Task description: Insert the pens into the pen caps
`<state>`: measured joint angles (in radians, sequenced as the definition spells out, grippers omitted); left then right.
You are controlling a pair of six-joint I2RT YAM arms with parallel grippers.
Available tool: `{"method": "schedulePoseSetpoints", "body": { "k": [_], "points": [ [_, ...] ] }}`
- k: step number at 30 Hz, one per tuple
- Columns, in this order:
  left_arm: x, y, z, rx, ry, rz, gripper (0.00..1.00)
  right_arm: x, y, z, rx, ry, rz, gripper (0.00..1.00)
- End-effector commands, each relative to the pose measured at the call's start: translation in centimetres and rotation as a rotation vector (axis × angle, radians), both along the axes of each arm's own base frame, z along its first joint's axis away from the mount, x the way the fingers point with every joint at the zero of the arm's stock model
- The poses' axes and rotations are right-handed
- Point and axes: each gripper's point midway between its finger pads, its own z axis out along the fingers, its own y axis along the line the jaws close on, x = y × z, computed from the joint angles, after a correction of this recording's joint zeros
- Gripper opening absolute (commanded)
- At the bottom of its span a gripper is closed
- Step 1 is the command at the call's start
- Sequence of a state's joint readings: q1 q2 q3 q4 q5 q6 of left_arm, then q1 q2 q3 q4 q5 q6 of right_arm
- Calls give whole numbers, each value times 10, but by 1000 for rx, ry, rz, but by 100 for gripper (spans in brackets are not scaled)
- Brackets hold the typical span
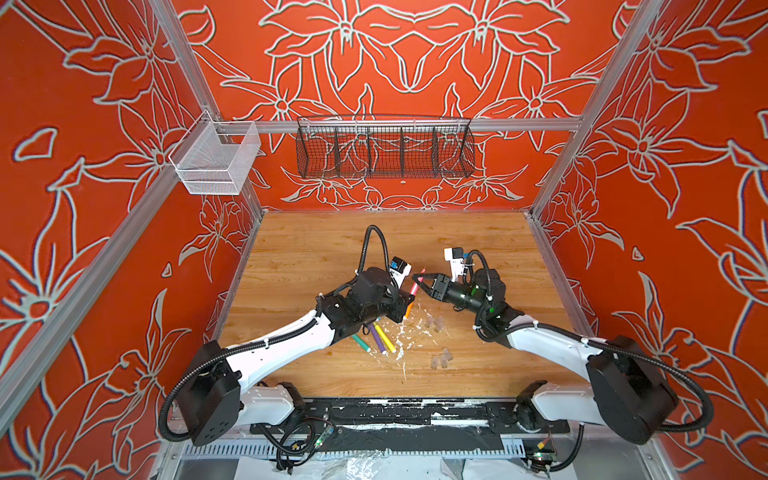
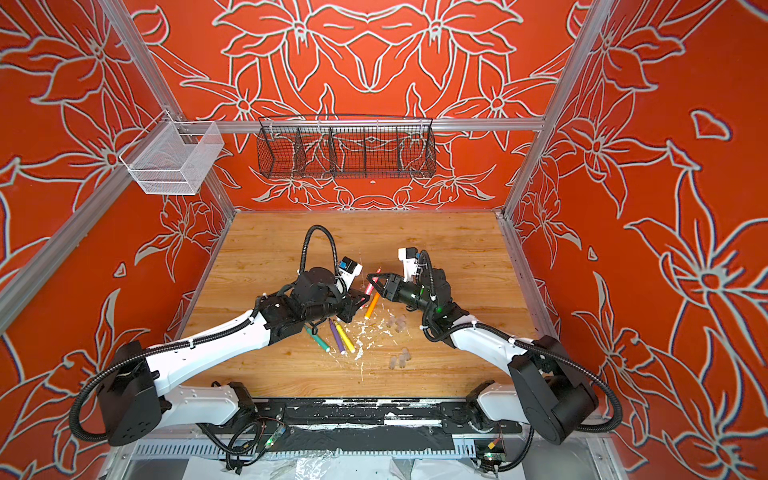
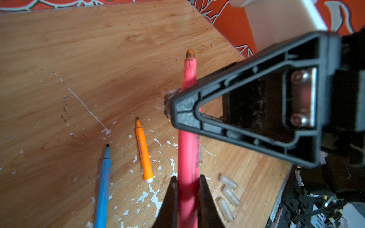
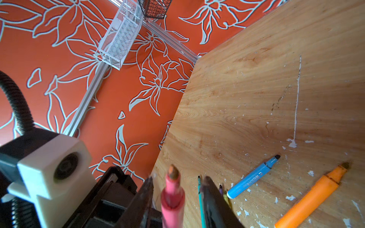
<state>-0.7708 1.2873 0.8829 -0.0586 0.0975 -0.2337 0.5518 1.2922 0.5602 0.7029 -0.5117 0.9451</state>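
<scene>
**Left claw** (image 3: 186, 178): clamped on pink pen (image 3: 187, 154), low on barrel; bare tip points away from claw.
**Right claw** (image 4: 178, 178): jaws astride same pen, nearer tip; gap visible either side, not yet gripping.
**Caps** (image 3: 229, 182): on table (image 3: 98, 49) right of left claw; none held.
**Orange pen** (image 3: 144, 156), **blue pen** (image 3: 103, 183): flat on table beneath claws.
**Risks:**
- Right claw biting off-centre likely levers pen askew in left grip, or pulls it free.
- Two rigid holds on one barrel may fight, so pen bows or drops.
- Jaw brushing tip could smear ink.
</scene>
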Motion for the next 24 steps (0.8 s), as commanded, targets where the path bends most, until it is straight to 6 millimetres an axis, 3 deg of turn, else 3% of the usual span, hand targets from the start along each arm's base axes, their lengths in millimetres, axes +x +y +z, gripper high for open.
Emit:
{"method": "schedulePoseSetpoints", "body": {
  "k": [1, 6, 11, 13, 17, 21, 24],
  "points": [
    [5, 0, 5, 17, -33, 5, 0, -2, 2, 16, 13, -32, 1, 27],
    [3, -3, 6, 12, -28, -12, 0, -2, 5, 12, 22, -14, 1, 8],
    [3, 0, 4, -2, -54, 0, 28, -10, 6, 17, 50, -9, -7, 5],
    [8, 5, 3, -8, -73, 41, 32, -14, 7, 20, 54, -18, -10, 5],
    [14, 6, -2, -23, -117, 63, 24, -26, 14, 27, 54, -42, 6, 3],
    [-5, -6, -3, -57, -151, -77, 23, -34, 19, 29, 65, -40, 9, 3],
    [-7, 0, 2, -83, -201, -61, 22, -36, 19, 26, 73, -26, 6, 3]
  ]
}}
